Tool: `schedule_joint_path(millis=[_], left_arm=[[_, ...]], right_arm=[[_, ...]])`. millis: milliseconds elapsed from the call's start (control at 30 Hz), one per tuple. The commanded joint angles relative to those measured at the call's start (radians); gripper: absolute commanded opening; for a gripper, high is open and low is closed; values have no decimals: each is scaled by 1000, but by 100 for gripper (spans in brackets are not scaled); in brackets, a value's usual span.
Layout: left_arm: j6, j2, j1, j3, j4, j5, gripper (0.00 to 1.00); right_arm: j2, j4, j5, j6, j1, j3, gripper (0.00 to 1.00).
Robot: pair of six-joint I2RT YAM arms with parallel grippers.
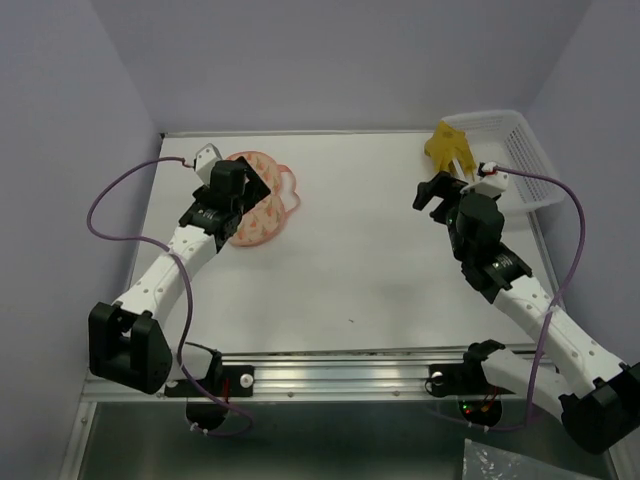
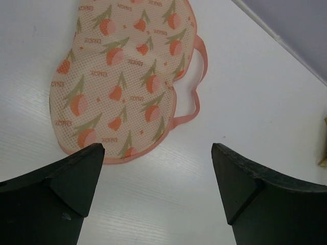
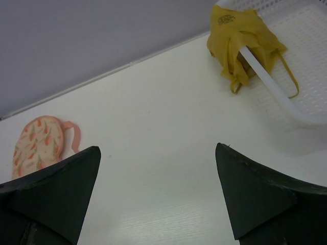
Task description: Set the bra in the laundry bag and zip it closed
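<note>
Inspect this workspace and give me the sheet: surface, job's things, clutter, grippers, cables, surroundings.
Surface: white tabletop, flat, no spill seen.
Job's things: laundry bag lies flat at the back left, pink loop to its side; zip state cannot be told. The bra is draped over the rim of the basket at the back right, not in the bag.
Clutter: the white lattice basket only.
Grippers: left gripper open, empty, above the table just short of the bag. The right gripper is open, empty, aimed left over bare table.
Cables: purple cable loops off the left arm, another off the right; neither touches the job's things.
Surroundings: lilac walls; metal rail at the near edge.
</note>
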Motion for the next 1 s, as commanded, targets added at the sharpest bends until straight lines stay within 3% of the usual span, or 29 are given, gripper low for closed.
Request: schedule_joint_path(millis=[0,300,600,967], left_arm=[[44,-75,2,4,61,3,99],[177,-13,3,0,89,62,99],[311,389,3,332,-29,115,99],[377,705,2,605,-146,39,99]], right_arm=[[4,7,2,-6,1,7,100],[32,76,-99,-33,1,-27,100],[188,-63,-153,-61,1,49,100],[337,-175,-87,-89,1,107,100]])
